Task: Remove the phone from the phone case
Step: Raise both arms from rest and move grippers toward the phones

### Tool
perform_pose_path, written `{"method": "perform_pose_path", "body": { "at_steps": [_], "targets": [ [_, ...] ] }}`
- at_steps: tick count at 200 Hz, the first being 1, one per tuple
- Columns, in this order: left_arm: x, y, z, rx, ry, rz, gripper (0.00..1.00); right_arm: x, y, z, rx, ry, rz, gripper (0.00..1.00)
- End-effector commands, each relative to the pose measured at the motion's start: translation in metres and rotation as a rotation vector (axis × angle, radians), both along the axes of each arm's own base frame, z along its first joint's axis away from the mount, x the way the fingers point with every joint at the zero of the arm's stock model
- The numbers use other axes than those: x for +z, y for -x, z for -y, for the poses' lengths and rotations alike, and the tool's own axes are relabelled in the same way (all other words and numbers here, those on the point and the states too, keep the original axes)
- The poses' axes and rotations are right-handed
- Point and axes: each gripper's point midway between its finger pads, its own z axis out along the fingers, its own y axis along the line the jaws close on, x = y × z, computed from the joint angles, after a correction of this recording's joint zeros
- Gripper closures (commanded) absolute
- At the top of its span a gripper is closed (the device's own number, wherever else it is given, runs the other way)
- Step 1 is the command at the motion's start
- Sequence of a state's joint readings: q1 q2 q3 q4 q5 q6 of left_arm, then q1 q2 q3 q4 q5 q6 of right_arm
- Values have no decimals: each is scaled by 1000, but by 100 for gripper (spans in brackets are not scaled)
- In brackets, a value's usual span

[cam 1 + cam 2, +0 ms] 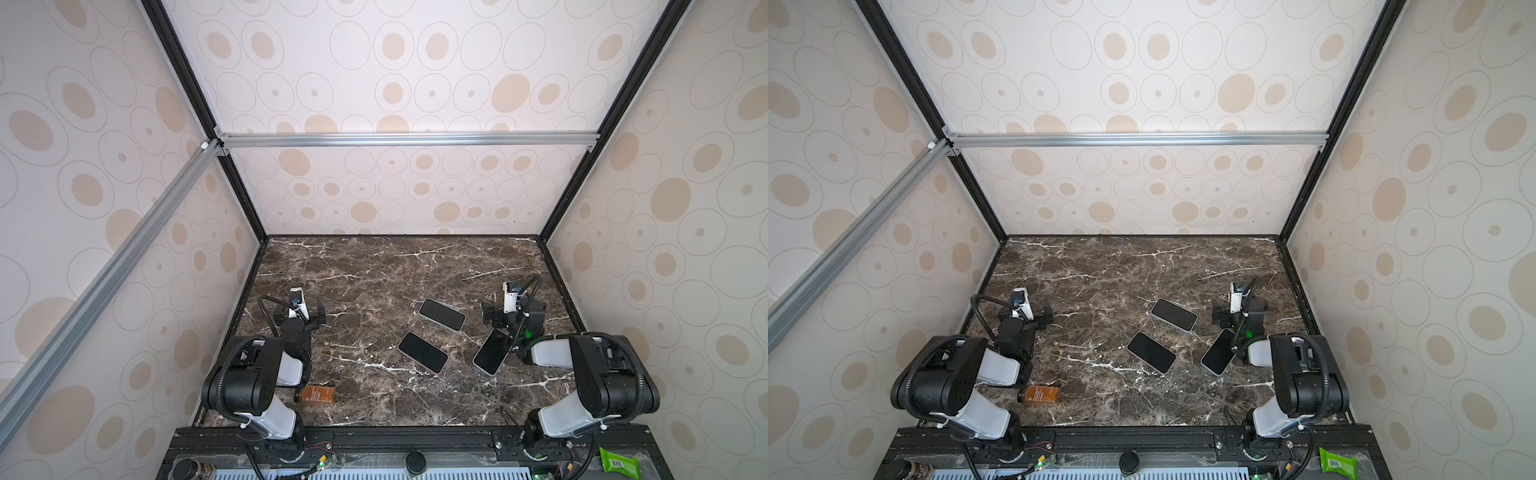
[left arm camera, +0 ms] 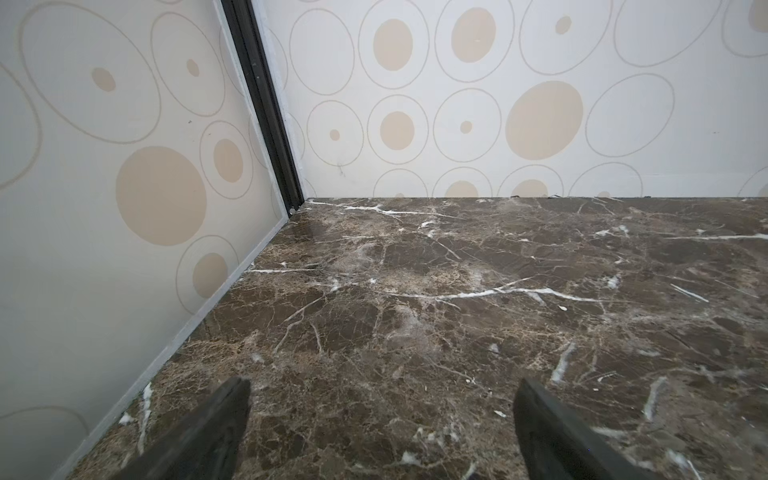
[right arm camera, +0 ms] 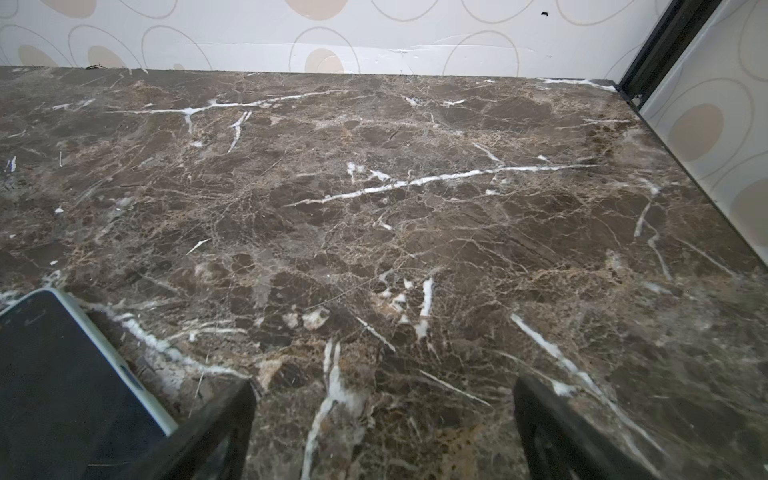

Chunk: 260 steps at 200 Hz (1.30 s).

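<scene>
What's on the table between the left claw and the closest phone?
Nothing: only bare marble table separates the left gripper from that phone, in both top views.

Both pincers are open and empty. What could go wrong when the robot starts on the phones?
The phones lie flat on the smooth table; one may slide instead of being lifted.
The right pincer is close to the right-hand phone and might bump it.
The left arm could knock the bottle lying beside its base.
</scene>
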State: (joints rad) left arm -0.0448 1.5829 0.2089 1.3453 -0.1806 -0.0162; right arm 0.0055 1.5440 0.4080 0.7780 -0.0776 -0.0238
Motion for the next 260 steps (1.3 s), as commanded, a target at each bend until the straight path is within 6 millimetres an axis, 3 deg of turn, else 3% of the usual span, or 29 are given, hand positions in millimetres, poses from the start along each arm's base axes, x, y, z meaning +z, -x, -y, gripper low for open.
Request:
{"method": "perform_pose_path", "body": {
  "at_steps": [1, 126, 143, 181, 205, 228, 260],
  "targets": [
    [9, -5, 4, -23, 3, 30, 1, 10, -6, -1, 4, 6, 30, 0],
    [11, -3, 6, -41, -6, 41, 1, 11, -6, -2, 6, 4, 33, 0],
    [24, 3, 15, -55, -41, 67, 1, 18, -3, -3, 16, 4, 64, 0],
    [63, 7, 26, 66, -41, 44, 1, 59, 12, 3, -38, -13, 70, 0],
    [80, -3, 48, 6, 122, 19, 1, 86, 19, 8, -126, -146, 63, 1],
    [73, -12, 62, 25, 331, -103, 1, 84, 28, 16, -267, -288, -73, 0],
    [55, -11, 119, -155, 446, -276, 1, 80, 31, -14, -182, -428, -222, 0]
  ]
}}
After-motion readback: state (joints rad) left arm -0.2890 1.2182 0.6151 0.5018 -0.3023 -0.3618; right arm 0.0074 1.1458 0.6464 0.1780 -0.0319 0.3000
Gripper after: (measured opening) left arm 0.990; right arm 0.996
